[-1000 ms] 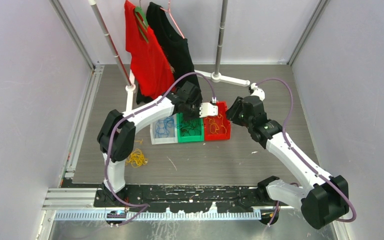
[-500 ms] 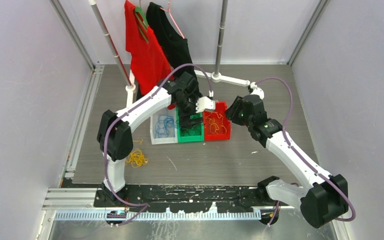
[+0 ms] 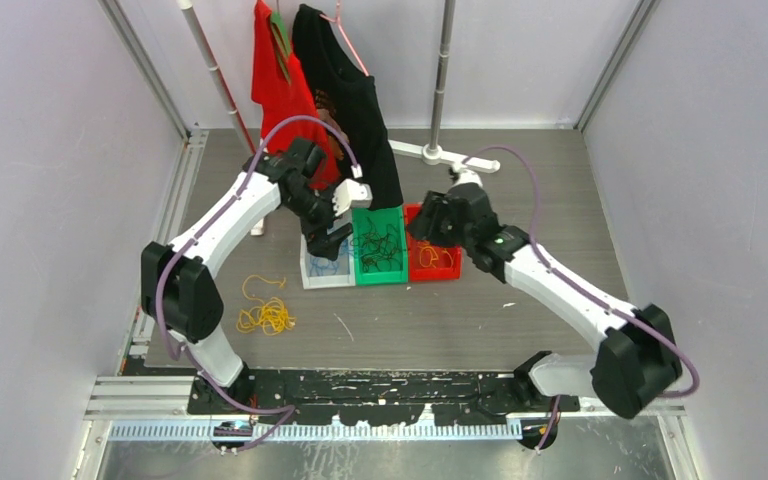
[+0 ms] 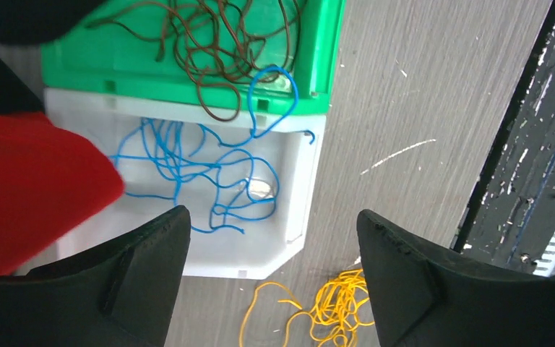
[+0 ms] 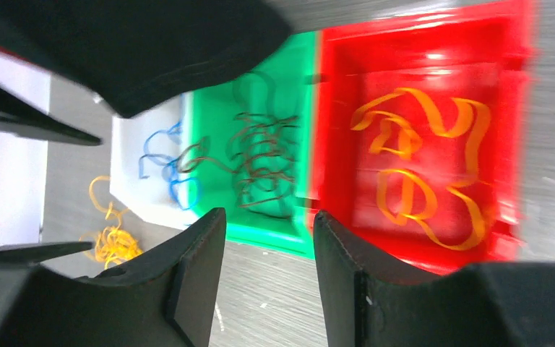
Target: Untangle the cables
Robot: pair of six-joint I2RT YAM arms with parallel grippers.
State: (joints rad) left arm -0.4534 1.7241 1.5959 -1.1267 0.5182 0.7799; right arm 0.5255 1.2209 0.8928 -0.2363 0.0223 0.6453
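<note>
Quick count, three bins: white bin [image 3: 327, 281], green bin [image 3: 380, 279], red bin [image 3: 436, 274]. Four cable bunches: blue cables [image 4: 209, 173], brown cables [image 4: 220, 50], orange cables [image 5: 412, 191], plus one loose yellow pile [image 3: 267, 316]. Two shirts, red shirt [image 3: 268, 60] and black shirt [image 3: 345, 90]. Two arms, left arm [image 3: 235, 205] and right arm [image 3: 560, 290].

Right wrist view is smeared by motion blur. The orange cords [image 5: 433, 119] in the red plastic bin [image 5: 419, 43] are resolved only as soft loops. In the left wrist view, the white plastic bin [image 4: 298, 188] is partly covered by red cloth [image 4: 36, 195]. The green plastic bin [image 4: 321, 58] is cut by the top edge, the yellow cord bunch [image 4: 336, 307] by the bottom edge. From above, the red bin's far part is hidden under the right arm [image 3: 460, 215].
</note>
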